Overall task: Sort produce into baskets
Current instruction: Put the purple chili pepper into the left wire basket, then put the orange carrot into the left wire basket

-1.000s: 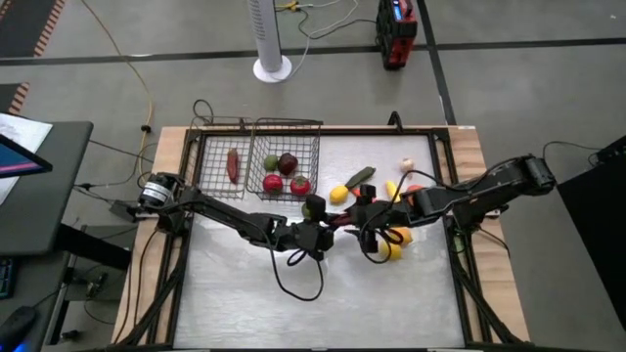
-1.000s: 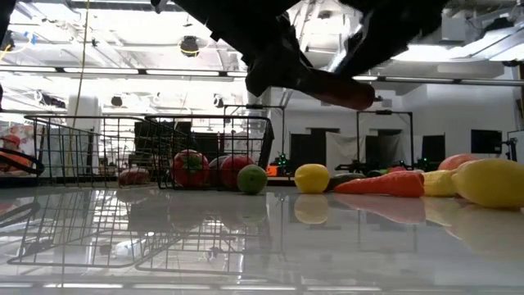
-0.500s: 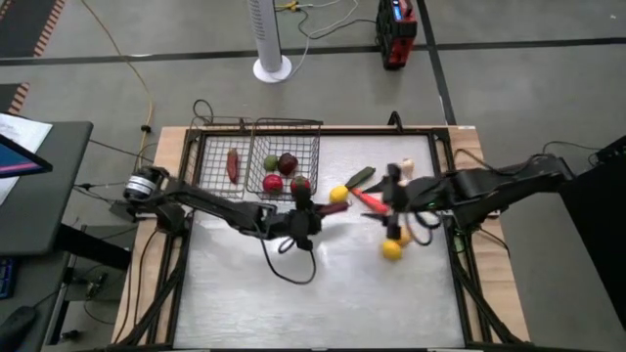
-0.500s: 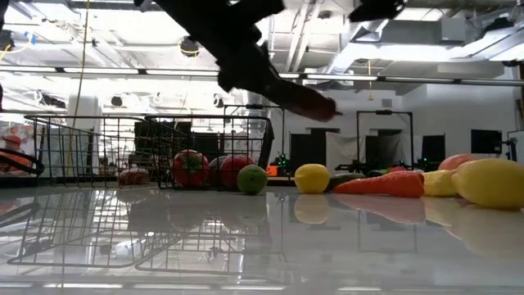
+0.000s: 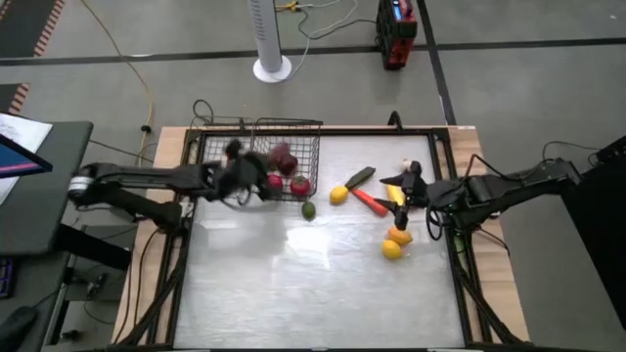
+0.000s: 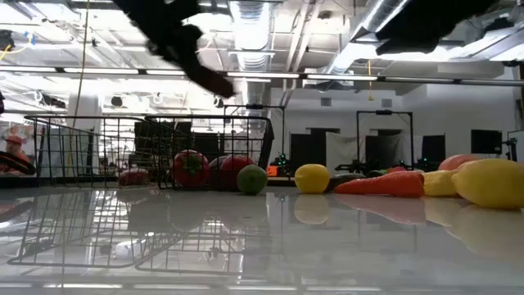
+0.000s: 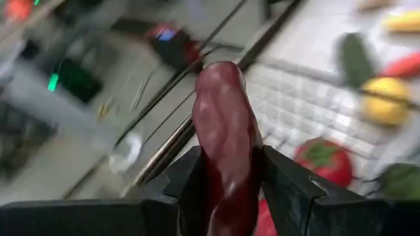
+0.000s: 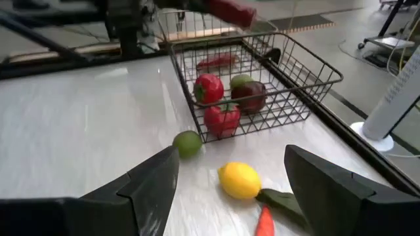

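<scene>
Two adjoining black wire baskets stand at the table's far left, a shallower one (image 5: 202, 147) and a deeper one (image 5: 317, 147). The deeper basket (image 8: 308, 72) holds red, green and dark red round produce; a long red piece (image 8: 216, 62) lies in the shallower one. My left gripper (image 5: 264, 170) hovers above the baskets, shut on a long dark red piece (image 7: 223, 124). Loose produce lies right of the baskets: a green ball (image 5: 308, 209), a lemon (image 5: 338, 195), a dark green long one (image 5: 359, 177), a carrot (image 5: 368, 202). Above the yellow pieces farther right, my right gripper (image 5: 404, 184) stands open and holds nothing. My left gripper pinches the long dark red piece between its two fingers (image 7: 282, 187), by the piece's two sides (image 7: 226, 177) toward its rear end. The fingers lie along the piece, whose free end (image 7: 220, 75) sticks out ahead of them. It hangs lifted clear above the baskets.
An orange ball (image 5: 399, 235), a yellow ball (image 5: 391, 250) and a pale bulb (image 5: 407, 164) lie near the right edge. The black table frame (image 5: 445, 156) borders the white top. The near half of the table (image 5: 313, 284) is bare.
My left gripper has swung from the table's middle toward the far left and upward, rolling as it went, and carries the dark red piece over the baskets. My right gripper has drawn back toward the right edge and risen a little.
</scene>
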